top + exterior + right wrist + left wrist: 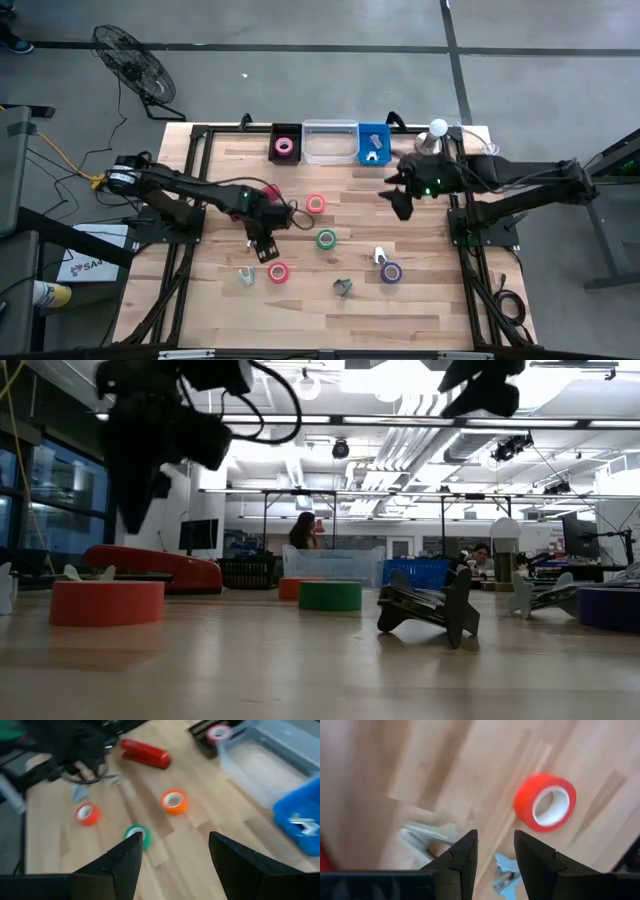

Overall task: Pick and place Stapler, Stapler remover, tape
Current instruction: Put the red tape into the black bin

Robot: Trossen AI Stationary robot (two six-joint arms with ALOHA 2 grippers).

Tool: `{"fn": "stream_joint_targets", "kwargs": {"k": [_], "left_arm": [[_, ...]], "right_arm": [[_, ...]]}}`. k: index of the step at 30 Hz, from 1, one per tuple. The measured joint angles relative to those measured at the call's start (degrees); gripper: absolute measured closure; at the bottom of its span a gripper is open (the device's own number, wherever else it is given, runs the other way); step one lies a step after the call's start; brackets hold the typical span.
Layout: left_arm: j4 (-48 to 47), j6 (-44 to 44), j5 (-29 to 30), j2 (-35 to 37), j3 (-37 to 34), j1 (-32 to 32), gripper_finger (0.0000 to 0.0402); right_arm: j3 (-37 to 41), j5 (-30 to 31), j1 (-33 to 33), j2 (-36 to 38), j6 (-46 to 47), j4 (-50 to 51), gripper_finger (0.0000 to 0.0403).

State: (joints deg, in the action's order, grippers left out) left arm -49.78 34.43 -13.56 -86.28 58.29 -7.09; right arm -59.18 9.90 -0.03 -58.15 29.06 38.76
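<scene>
The red stapler (270,192) lies on the table, partly under my left arm, and shows whole in the right wrist view (145,754). My left gripper (262,245) (495,855) hangs open above the table. It is just past a pale staple remover (247,275) (427,837) and the red tape roll (278,271) (545,802). My right gripper (400,195) (175,865) is open and raised near the table's right side. Orange (316,204), green (326,238) and purple (391,271) rolls lie flat, as do a dark remover (343,287) and a white one (379,256).
Along the far edge stand three bins. The black bin (285,146) holds a pink roll, the middle bin (330,142) is clear, and the blue bin (373,143) holds a remover. The arms' frames flank the table. People show in the room behind (303,530).
</scene>
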Motion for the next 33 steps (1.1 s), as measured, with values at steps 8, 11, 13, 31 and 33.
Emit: {"fn": "stream_joint_targets", "kwargs": {"k": [8, 11, 13, 31, 33], "left_arm": [[8.7, 4.7, -0.6, 0.0, -4.7, -3.4, 0.0275], [9.3, 6.8, -0.7, 0.0, -4.8, -4.0, 0.0275], [10.6, 9.1, -0.6, 0.0, -4.8, -4.3, 0.0275], [14.9, 21.4, 0.4, -4.2, -4.8, -8.8, 0.0275], [15.0, 21.4, 0.6, -5.1, -4.8, -9.7, 0.0275]], "right_arm": [[0.0, 8.4, 12.3, -1.2, 3.5, -0.2, 0.0183], [0.0, 9.9, 15.7, -2.3, 4.0, -1.8, 0.0183], [0.0, 9.7, 17.9, -3.5, 2.8, -3.8, 0.0183], [0.0, 10.5, 26.1, -15.0, -6.0, -8.4, 0.0183], [0.0, 10.4, 26.4, -15.0, -5.7, -8.5, 0.0183]]}}
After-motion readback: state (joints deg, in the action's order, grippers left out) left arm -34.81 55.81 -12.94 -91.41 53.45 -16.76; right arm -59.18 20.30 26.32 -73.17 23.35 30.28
